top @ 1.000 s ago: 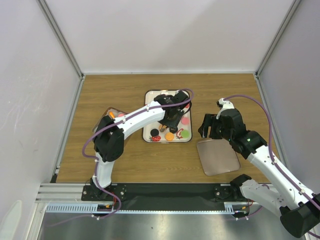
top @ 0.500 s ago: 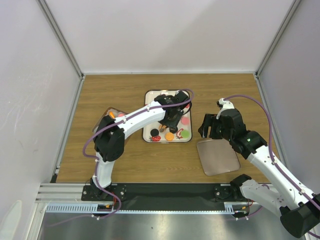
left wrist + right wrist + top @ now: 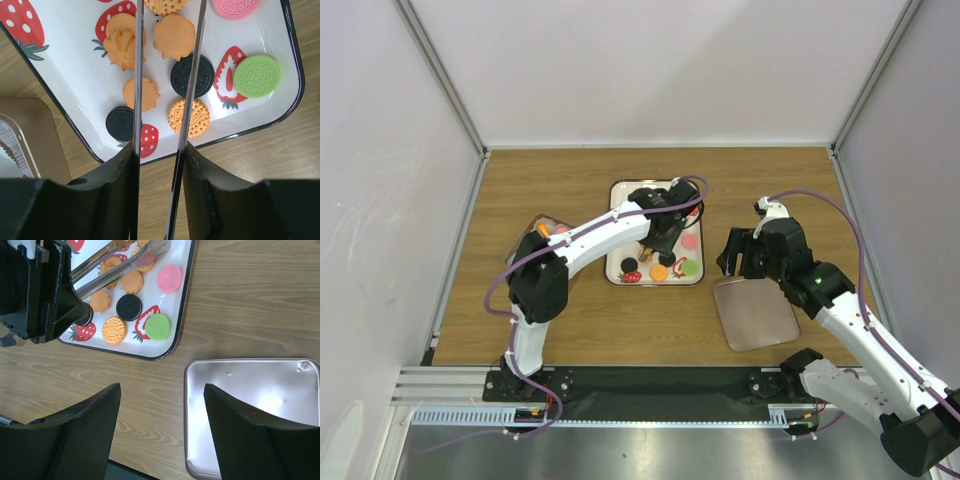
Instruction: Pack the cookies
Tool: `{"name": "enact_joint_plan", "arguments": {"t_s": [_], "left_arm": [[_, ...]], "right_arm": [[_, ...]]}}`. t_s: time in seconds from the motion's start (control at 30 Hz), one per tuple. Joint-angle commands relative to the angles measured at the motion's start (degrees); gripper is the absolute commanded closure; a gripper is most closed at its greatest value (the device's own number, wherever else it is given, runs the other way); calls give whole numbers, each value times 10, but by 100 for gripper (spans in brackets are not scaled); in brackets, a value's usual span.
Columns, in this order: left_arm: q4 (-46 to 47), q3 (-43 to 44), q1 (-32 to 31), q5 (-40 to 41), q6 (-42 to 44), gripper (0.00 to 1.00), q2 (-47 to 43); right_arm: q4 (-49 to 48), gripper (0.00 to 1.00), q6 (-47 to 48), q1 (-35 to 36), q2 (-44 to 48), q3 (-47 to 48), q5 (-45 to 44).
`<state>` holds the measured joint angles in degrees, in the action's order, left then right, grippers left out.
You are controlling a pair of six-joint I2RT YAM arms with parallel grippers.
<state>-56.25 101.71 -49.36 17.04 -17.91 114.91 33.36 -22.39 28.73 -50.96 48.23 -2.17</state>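
Hovering just off the near right corner of the strawberry tray [image 3: 65,85], the right gripper [image 3: 738,256] hangs above a silver metal pan [image 3: 250,405], its fingers spread wide and holding nothing. Over the tray itself, the left gripper [image 3: 159,155] has its fingers pressed on the tongs [image 3: 137,75], whose blades stand apart. The cookies [image 3: 188,116] lie flat inside the tray. To pick one well, I think the blades should go down astride only the orange flower cookie [image 3: 174,36], clear of the black cookie [image 3: 192,75] just beside it, and then squeeze gently so that it does not crack or slip.

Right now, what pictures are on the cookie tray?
Red strawberries on the white tray, best in left wrist.
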Motion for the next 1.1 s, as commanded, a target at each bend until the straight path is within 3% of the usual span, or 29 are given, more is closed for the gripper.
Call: {"name": "enact_joint_plan", "arguments": {"t_s": [0.0,0.33,0.73,0.87,1.07], "left_arm": [[8,26,7,13,3,58,-42],[26,-82,28,7,-29,58,-202],[-9,-368,149,-15,-74,57,-528],[-26,-416,201,-36,-74,57,-582],[-14,-458,245,-64,-67,57,-595]], "right_arm": [[2,26,2,-2,9,1,-1],[-5,26,2,-3,-2,0,11],[-9,27,4,1,-28,3,33],[-8,27,5,4,-36,2,34],[-9,27,6,8,-45,0,37]]}}
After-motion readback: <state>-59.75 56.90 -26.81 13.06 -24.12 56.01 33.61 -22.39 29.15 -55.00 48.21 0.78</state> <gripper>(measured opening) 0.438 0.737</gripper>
